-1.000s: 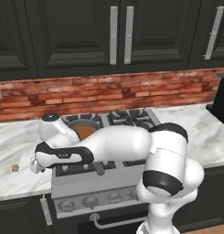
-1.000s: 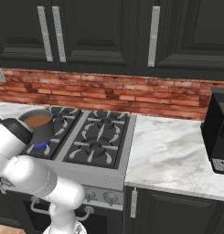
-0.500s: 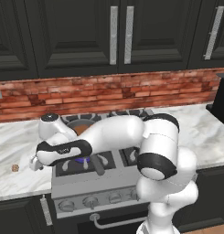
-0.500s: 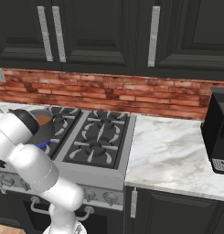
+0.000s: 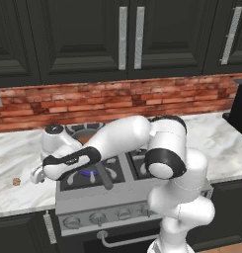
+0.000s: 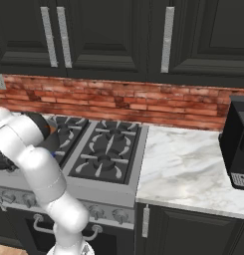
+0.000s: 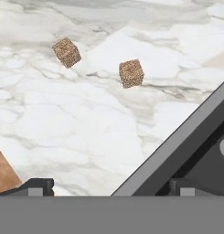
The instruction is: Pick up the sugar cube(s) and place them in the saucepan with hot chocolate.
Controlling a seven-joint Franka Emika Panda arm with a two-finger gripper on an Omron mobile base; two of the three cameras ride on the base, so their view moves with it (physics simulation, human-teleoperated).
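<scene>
Two brownish speckled sugar cubes lie on the white marble counter in the hand view, a little apart and ahead of my gripper. Its jaws stand wide open, with nothing between the fingertips. In the left base view my gripper hovers low over the counter just left of the stove, and one sugar cube lies a short way to its left. The saucepan with hot chocolate sits on the stove's rear left burner, mostly hidden behind my forearm. A sliver of the saucepan shows in the right base view.
The stove's raised edge runs close along the right side of the hand view. A blue flame burns on the front left burner. A brick backsplash backs the counter. A dark appliance stands on the right counter.
The elbow and forearm have swung up and to the left over the stove. The hand has stayed low over the counter left of the stove, jaws still wide.
</scene>
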